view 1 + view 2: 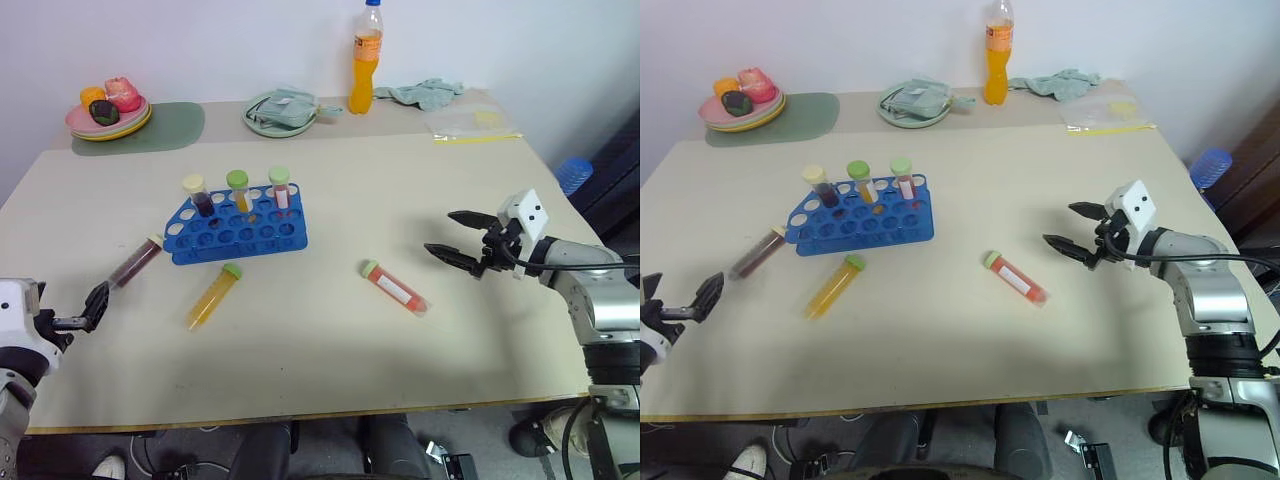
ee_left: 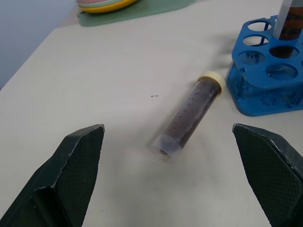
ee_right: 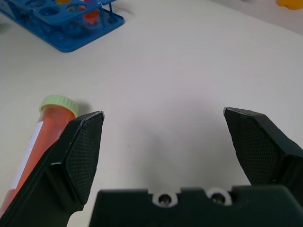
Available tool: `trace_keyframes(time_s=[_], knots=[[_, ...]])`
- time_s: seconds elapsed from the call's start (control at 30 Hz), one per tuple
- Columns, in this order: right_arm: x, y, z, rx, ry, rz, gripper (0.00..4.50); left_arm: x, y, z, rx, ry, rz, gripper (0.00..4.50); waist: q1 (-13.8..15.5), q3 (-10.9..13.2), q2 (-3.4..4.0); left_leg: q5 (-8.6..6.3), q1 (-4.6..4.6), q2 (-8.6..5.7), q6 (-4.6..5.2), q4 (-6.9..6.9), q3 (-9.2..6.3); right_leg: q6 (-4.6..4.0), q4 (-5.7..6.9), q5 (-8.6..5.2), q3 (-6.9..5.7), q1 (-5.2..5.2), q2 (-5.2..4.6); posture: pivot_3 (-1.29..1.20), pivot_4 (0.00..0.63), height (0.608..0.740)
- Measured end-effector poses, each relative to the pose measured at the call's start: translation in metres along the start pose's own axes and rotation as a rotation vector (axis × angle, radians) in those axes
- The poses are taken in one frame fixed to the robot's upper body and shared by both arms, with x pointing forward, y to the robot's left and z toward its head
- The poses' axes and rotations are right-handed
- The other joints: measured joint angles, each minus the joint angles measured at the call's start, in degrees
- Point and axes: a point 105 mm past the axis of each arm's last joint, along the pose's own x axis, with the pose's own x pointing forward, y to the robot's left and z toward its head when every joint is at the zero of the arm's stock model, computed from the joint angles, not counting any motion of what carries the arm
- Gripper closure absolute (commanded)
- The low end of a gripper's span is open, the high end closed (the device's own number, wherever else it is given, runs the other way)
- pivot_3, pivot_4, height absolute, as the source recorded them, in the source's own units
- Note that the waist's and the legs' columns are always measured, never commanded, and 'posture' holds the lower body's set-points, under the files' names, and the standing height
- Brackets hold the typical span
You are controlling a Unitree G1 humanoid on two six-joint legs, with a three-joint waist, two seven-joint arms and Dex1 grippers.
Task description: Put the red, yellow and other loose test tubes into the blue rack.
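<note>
Left gripper (image 1: 98, 305), jaws spread, empty | dark maroon cream-capped clear plastic tube (image 1: 135, 264) lying on tabletop (image 1: 330, 350) at its 1 o'clock, just beside bright blue plastic rack (image 1: 238, 232) | advice: close across mid-barrel | right gripper (image 1: 462, 238) jaws spread, empty.

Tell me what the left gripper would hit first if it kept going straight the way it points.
Probably the dark maroon tube lying on the table, roughly centred ahead of the open left gripper; beyond it stands the blue rack.
</note>
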Motion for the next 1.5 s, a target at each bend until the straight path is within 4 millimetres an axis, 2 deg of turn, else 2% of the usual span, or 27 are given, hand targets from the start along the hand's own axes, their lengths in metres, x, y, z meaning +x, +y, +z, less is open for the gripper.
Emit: trace_keyframes(time_s=[0.13,0.33,0.5,0.67,0.77,0.93,1.07,1.17,1.33,1.47,1.5], knots=[[0.006,0.003,-0.003,0.01,0.006,0.014,0.03,0.0,-0.002,0.0,-0.013,-0.008,0.009,0.0,-0.05,0.0,0.01,0.0,0.0,0.0,0.0,0.0,0.0,0.0,0.0,0.0,0.0,-0.01,0.0,0.0,0.15,0.74],[0.009,0.001,0.003,-0.013,0.003,0.016,0.03,0.001,-0.006,-0.004,-0.042,-0.012,0.015,0.0,0.0,0.0,0.0,0.0,0.0,-0.01,0.0,0.0,0.01,0.01,0.0,0.01,0.0,0.0,0.01,0.0,0.15,0.74],[0.006,0.002,0.0,0.001,0.051,0.016,0.03,0.004,-0.017,-0.003,-0.047,-0.022,-0.036,0.0,0.03,0.0,0.0,0.0,0.0,-0.01,0.0,0.0,0.01,0.0,0.0,0.0,0.0,0.0,0.01,0.0,0.15,0.74],[0.006,0.026,0.006,0.031,0.094,0.084,0.03,0.006,-0.03,0.007,-0.055,-0.091,-0.136,0.0,0.02,0.01,0.03,-0.01,-0.01,0.01,0.01,-0.02,-0.02,-0.02,-0.01,-0.01,0.0,-0.02,0.0,0.0,0.15,0.74],[0.008,0.05,0.024,0.035,0.113,0.162,0.03,0.014,-0.05,0.016,-0.086,-0.14,-0.25,0.0,0.1,0.02,0.07,-0.01,-0.01,0.01,0.02,0.01,-0.05,-0.07,-0.02,-0.04,0.01,-0.01,-0.01,0.0,0.15,0.74],[0.015,0.079,0.048,0.058,0.237,0.227,0.03,0.026,-0.106,0.028,-0.086,-0.169,-0.556,0.0,0.21,0.02,0.05,-0.02,-0.04,-0.01,0.03,0.02,-0.08,-0.1,-0.05,-0.04,0.0,-0.03,-0.01,0.0,0.15,0.74],[0.025,0.084,0.034,0.157,0.475,0.163,0.03,0.021,-0.14,0.022,-0.03,-0.14,-0.779,0.0,-0.15,0.03,0.07,-0.04,-0.09,-0.01,0.06,-0.02,-0.03,-0.17,-0.08,-0.06,0.04,-0.13,-0.02,0.0,0.15,0.74],[0.031,0.087,0.031,0.207,0.586,0.137,0.03,0.012,-0.164,0.02,0.004,-0.141,-0.915,0.0,-0.07,0.04,0.09,-0.04,-0.13,0.0,0.06,-0.05,-0.05,-0.14,-0.07,-0.04,0.04,-0.18,-0.02,0.0,0.15,0.74],[0.045,0.086,0.023,0.248,0.684,0.129,0.03,-0.021,-0.201,0.016,0.044,-0.137,-1.137,0.0,-0.12,0.04,0.1,-0.06,-0.16,-0.03,0.1,-0.04,-0.02,-0.04,-0.13,0.02,0.05,-0.18,-0.06,0.0,0.15,0.74],[0.056,0.09,0.019,0.286,0.728,0.158,0.03,-0.037,-0.212,0.002,0.064,-0.096,-1.211,0.0,-0.22,0.06,0.14,-0.06,-0.16,-0.02,0.1,-0.06,-0.01,-0.04,-0.11,0.02,0.04,-0.2,-0.03,0.0,0.15,0.74],[0.058,0.09,0.018,0.293,0.74,0.16,0.26,-0.039,-0.212,-0.001,0.07,-0.09,-1.216,0.0,-0.26,0.06,0.13,-0.06,-0.16,-0.02,0.1,-0.06,-0.01,-0.04,-0.11,0.02,0.04,-0.2,-0.03,0.0,0.15,0.74]])
